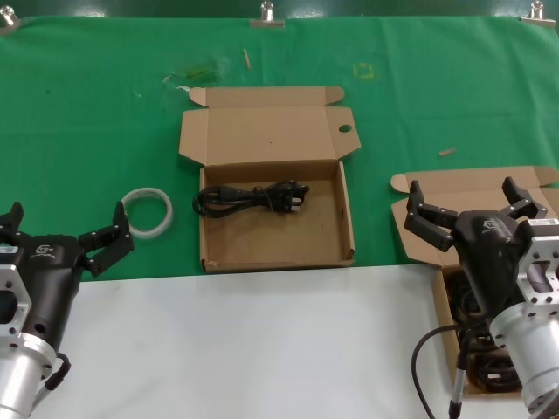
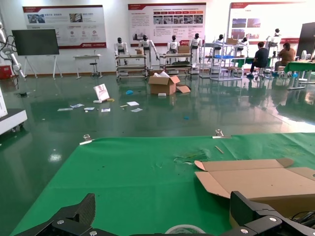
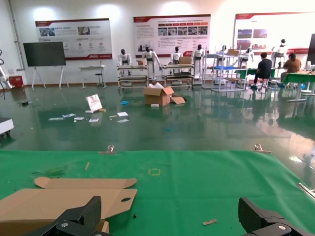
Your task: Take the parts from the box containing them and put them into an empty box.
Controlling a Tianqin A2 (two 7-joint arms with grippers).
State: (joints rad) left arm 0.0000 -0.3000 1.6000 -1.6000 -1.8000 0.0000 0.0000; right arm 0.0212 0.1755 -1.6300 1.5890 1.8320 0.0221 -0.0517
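I see both grippers wide open, empty: right gripper (image 1: 467, 202) over cable box (image 1: 454, 288); left gripper (image 1: 68, 232) beside ring (image 1: 147, 212).

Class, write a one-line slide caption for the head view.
One black cable lies in the middle cardboard box; both open grippers, left and right, hover, the right above the box of cables.

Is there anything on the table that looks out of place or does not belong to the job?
Yes. A white plastic ring lies loose on the green cloth, left of the middle box, near the left end effector. Small scraps lie behind that box. Nothing looks spilled or damaged.
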